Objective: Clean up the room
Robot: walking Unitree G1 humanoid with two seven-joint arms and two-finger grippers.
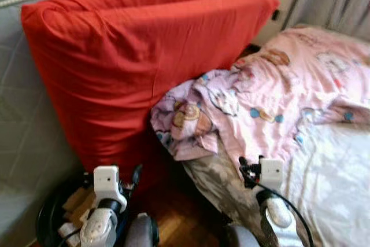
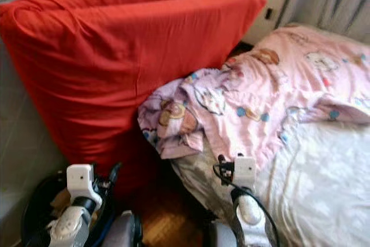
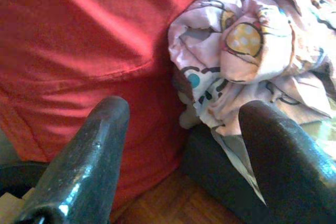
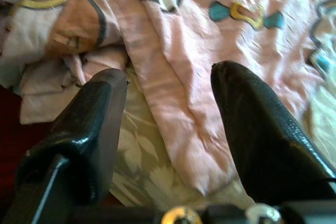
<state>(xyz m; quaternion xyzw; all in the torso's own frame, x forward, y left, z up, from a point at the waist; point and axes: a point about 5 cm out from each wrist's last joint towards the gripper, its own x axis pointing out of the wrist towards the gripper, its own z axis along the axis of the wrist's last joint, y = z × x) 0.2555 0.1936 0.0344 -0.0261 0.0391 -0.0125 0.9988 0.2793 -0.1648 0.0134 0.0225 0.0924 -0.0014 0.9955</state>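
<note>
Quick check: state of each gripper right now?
Left gripper: open, holding nothing, near the red pillow.
Right gripper: open, holding nothing, over the pink blanket.

Matt red cloth cushions (image 1: 133,67) with fine creases, soft pink printed cotton blanket (image 1: 272,96) crumpled just beside the cushions, smooth white sheet (image 1: 335,183), glossy wooden floor (image 1: 173,224) below the cushions, shiny black plastic fingers (image 3: 79,166) of left claw (image 3: 181,156)

Pillows (image 1: 133,67) left of duvet (image 1: 277,96)
</note>
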